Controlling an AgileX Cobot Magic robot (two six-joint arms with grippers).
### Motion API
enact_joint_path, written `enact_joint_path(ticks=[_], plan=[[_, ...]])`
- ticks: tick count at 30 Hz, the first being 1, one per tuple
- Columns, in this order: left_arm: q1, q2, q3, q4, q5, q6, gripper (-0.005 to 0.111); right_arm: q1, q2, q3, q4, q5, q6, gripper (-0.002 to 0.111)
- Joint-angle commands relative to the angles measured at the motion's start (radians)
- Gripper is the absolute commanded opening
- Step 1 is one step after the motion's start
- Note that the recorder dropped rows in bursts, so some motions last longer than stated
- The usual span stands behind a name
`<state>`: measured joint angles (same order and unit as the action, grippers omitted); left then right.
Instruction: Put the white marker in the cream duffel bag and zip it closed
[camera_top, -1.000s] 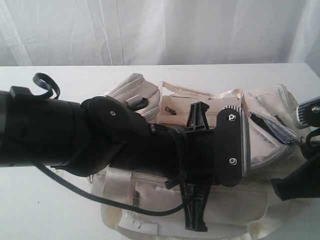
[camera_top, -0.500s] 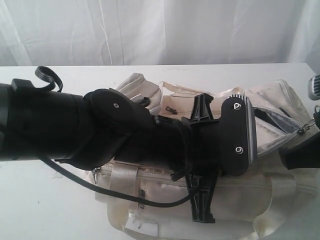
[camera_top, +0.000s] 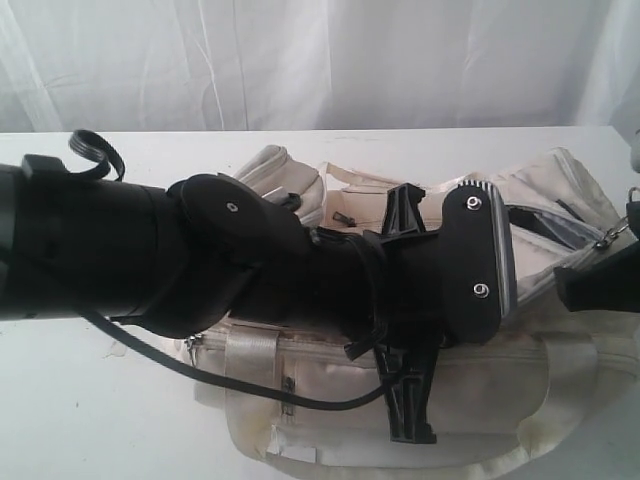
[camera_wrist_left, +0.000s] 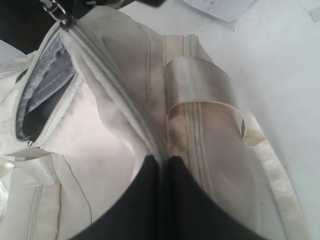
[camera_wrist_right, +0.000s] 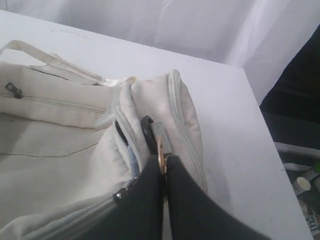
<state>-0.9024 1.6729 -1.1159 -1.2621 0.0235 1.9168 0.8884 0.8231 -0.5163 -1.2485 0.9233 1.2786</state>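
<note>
**Shifted right since a second ago: cream duffel bag (camera_top: 480, 390) held at two points**

Lying lengthwise on the white table (camera_top: 90, 410), right end now nearer the right margin of the exterior view than a second earlier. Along the top, grey zip (camera_wrist_left: 120, 95) drawn shut from the left gripper (camera_wrist_left: 161, 164) to the far end. Beside that far end, a gaping opening onto grey lining (camera_wrist_left: 42, 95); main mouth or pocket, cannot tell. Left gripper fingers pressed together on the zip seam, pinching bag fabric. Shiny webbing strap (camera_wrist_left: 200, 85) looped just beside.

At the bag's right end, right gripper (camera_wrist_right: 162, 162) with fingers pressed together on a brass-coloured ring (camera_wrist_right: 160, 150), a black clip (camera_wrist_right: 146, 129) touching it.

In the exterior view, left arm (camera_top: 200, 260) stretched across the bag's middle, hiding its own gripper, wrist plate further right than before. Right gripper higher than before, at the frame's right margin. Black cable (camera_top: 300, 405) trailing over the bag's front. Behind the table, white curtain (camera_top: 300, 60).
</note>
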Motion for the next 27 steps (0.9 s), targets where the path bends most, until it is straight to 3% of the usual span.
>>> enact_joint_path(ticks=[1,8,13,22,27], plan=[[-0.006,-0.002,-0.001,-0.013,0.033,-0.012,0.0,-0.012,-0.006,-0.009,0.038,-0.007,0.012,0.0],[-0.006,-0.002,-0.001,-0.013,0.052,-0.014,0.0,-0.012,-0.006,-0.009,0.278,-0.212,-0.054,0.0],[-0.006,-0.002,-0.001,-0.013,0.052,-0.014,0.0,-0.012,-0.006,-0.023,0.284,-0.365,-0.065,0.0],[-0.006,-0.002,-0.001,-0.013,0.055,-0.014,0.0,-0.012,-0.006,-0.105,0.261,-0.263,-0.079,0.0],[-0.006,-0.002,-0.001,-0.013,0.056,-0.014,0.0,-0.012,-0.006,-0.111,0.308,-0.029,-0.306,0.0]])
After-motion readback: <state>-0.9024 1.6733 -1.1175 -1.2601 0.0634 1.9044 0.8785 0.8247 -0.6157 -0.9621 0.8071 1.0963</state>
